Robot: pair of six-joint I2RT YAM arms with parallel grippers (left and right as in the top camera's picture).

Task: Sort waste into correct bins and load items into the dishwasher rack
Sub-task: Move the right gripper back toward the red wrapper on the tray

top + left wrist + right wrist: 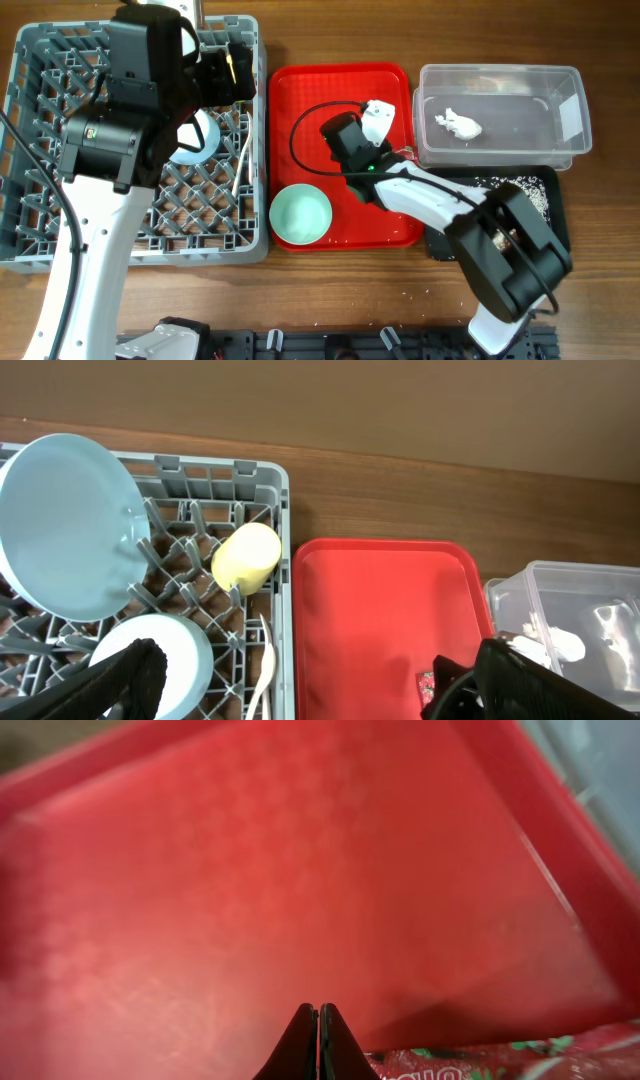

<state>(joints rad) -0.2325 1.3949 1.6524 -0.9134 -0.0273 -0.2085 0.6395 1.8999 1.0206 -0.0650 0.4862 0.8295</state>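
Note:
My right gripper [318,1011] is shut above the flat red serving tray [300,90], and the shiny red wrapper [470,1060] sticks out beside its fingers. The wrapper also shows in the left wrist view [427,685]. My left gripper [310,690] is open and empty above the grey dishwasher rack [40,240]. The rack holds a light blue plate [70,525], a yellow cup [246,557], a light blue bowl [170,650] and a white utensil [263,670]. A mint-green bowl [300,215] sits on the red tray. A white napkin [458,124] lies in the clear tub [500,75].
The black tray [555,215] with rice-like crumbs [530,190] lies in front of the clear tub, partly under my right arm. No crumbs lie on the wooden table near the front edge.

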